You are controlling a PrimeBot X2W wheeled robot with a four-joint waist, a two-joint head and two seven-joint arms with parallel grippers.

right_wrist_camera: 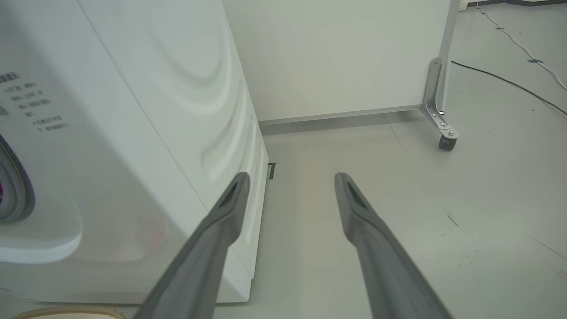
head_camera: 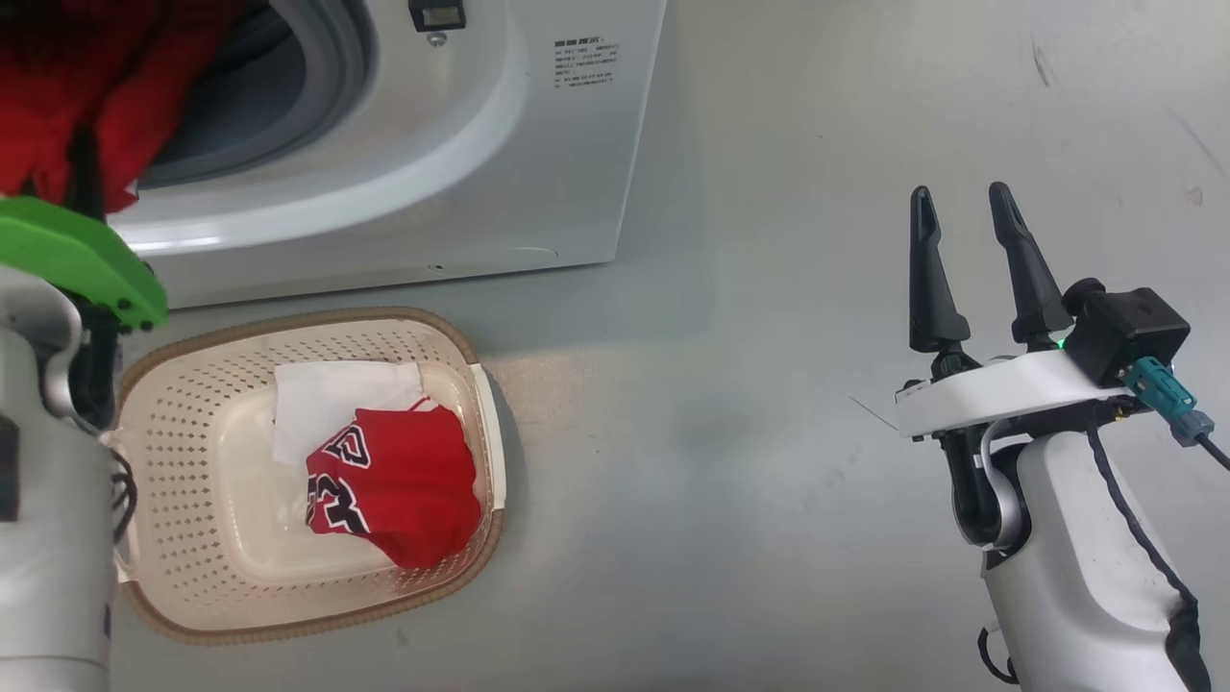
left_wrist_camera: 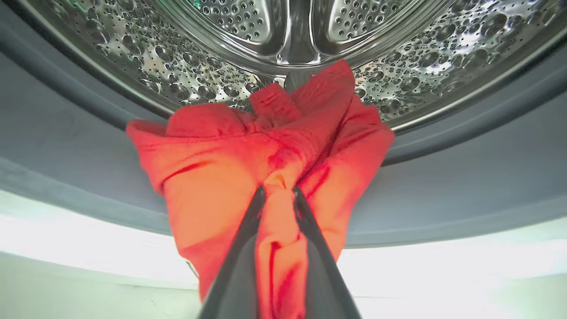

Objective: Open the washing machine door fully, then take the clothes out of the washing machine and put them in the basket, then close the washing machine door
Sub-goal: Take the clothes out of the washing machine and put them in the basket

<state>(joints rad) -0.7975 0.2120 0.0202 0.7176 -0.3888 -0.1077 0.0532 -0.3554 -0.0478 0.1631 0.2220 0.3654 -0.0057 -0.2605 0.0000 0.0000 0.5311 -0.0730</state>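
The white washing machine (head_camera: 461, 163) stands at the upper left with its grey gasket (head_camera: 336, 58) exposed; the washing machine door is out of view. My left gripper (left_wrist_camera: 279, 191) is shut on a bunched red garment (left_wrist_camera: 248, 146) at the mouth of the steel drum (left_wrist_camera: 177, 66), and the cloth hangs over the gasket. The same red garment (head_camera: 58, 86) shows at the top left corner above my left wrist. The cream basket (head_camera: 288, 322) sits on the floor before the machine, holding a red jersey (head_camera: 404, 481) and white fabric (head_camera: 327, 394). My right gripper (head_camera: 961, 207) stands open and empty to the right.
Grey floor (head_camera: 769, 432) spreads between the basket and my right arm. Past the machine's side panel (right_wrist_camera: 133, 133), my right gripper (right_wrist_camera: 290, 181) points at a pale partition with a caster foot (right_wrist_camera: 445, 141). A cable (right_wrist_camera: 509, 79) runs across the floor beyond.
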